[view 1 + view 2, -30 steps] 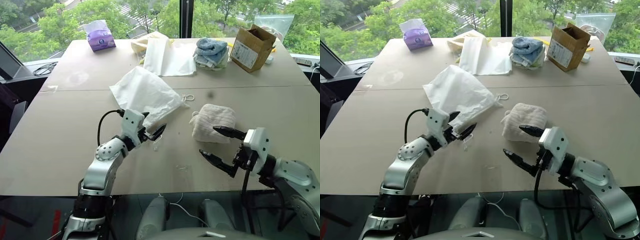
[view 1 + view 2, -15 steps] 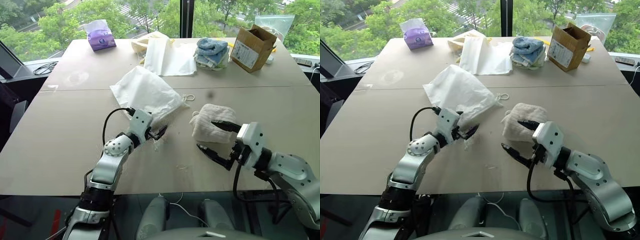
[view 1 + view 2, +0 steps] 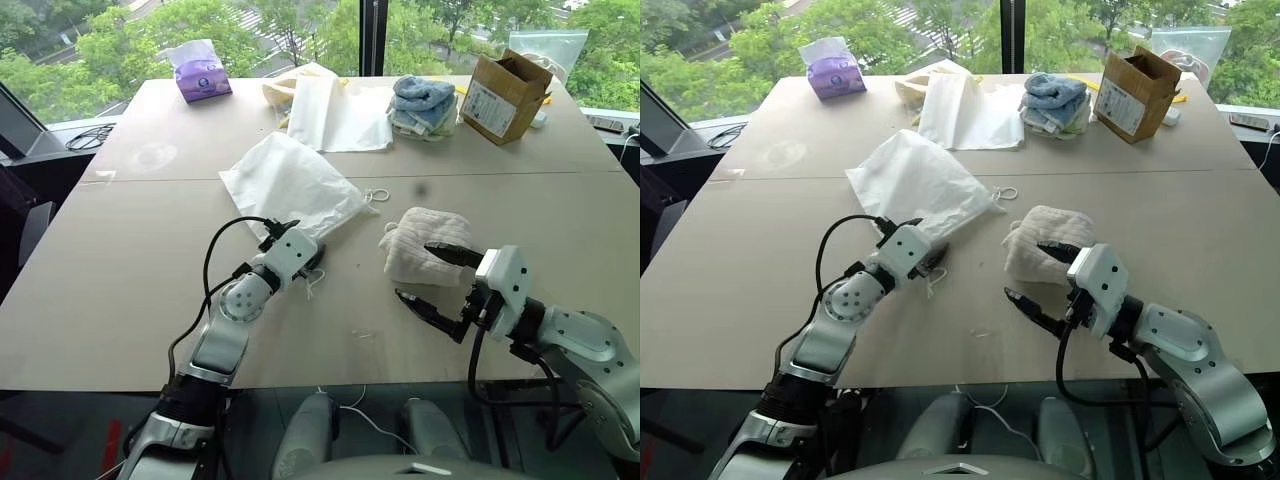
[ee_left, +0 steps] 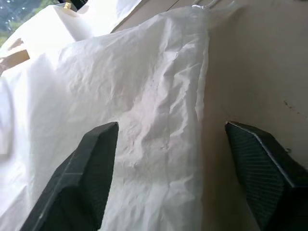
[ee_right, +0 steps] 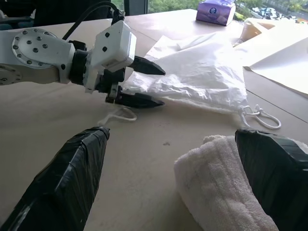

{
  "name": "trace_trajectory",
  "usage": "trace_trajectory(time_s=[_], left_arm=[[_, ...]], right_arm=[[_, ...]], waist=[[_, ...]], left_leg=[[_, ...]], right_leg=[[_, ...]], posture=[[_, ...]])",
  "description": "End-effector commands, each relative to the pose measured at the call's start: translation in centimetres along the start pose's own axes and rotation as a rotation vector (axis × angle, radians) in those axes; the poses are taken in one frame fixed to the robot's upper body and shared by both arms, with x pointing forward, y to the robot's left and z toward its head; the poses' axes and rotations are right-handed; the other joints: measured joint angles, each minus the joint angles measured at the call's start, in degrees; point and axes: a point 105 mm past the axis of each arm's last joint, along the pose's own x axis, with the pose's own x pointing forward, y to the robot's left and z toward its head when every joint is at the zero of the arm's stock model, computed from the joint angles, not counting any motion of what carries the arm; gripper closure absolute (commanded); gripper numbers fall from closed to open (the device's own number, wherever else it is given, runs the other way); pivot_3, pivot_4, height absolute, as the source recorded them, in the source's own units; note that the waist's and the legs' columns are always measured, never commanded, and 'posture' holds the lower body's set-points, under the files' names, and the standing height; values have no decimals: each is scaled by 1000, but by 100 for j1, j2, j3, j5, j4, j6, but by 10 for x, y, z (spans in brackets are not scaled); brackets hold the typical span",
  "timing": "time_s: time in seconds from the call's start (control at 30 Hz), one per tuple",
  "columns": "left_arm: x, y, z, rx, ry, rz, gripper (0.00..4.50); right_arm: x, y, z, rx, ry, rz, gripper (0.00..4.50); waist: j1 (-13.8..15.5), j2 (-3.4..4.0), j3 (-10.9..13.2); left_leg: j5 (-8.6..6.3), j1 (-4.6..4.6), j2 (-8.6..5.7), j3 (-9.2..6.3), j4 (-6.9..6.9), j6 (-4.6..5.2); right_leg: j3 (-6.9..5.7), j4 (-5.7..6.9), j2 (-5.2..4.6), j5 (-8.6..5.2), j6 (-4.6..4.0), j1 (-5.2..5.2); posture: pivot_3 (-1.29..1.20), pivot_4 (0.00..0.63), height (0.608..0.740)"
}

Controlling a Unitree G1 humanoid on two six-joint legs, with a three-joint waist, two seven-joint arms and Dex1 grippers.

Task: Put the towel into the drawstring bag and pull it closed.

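the left pincer [image 5: 137, 82] is standing partly spread around the near edge of the drawstring bag [image 3: 290, 185] lying flat on the surface [image 3: 120, 260]; it should be pinching just one layer to open the mouth. the right pincer [image 3: 440, 285] is gaping wide, its upper finger above the towel [image 3: 425, 240] beside the bag.

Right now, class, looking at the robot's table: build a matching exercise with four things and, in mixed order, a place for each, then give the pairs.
Things:
1. towel
2. drawstring bag
3. tissue box
4. cardboard box

Places:
A. far left corner of the table
B. below the open fingers of the right tool
C. far right of the table
D. its near edge between the fingers of the left tool

Pairs: 1-B, 2-D, 3-A, 4-C
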Motion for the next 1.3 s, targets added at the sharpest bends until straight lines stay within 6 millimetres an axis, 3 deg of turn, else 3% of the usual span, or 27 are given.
trace_trajectory(time_s=[0.03,0.43,1.3], left_arm=[[-2,0,2,43,-16,33,1719],[0,-3,-1,85,-25,84,1719],[-15,38,35,216,-167,388,1719]], right_arm=[[-2,2,13,-36,-38,11,0],[-3,3,13,-30,-35,2,0],[-1,6,17,-13,-35,-23,0]], waist=[[5,0,0],[9,0,0],[8,-1,0]], left_leg=[[0,-1,0,0,0,0],[0,0,-1,-1,4,0],[0,-3,-2,-2,7,0]], right_leg=[[0,-1,-1,0,0,1],[-2,2,-1,0,0,1],[-3,6,-1,0,1,0]], posture=[[0,150,740],[0,150,740],[0,150,740]])
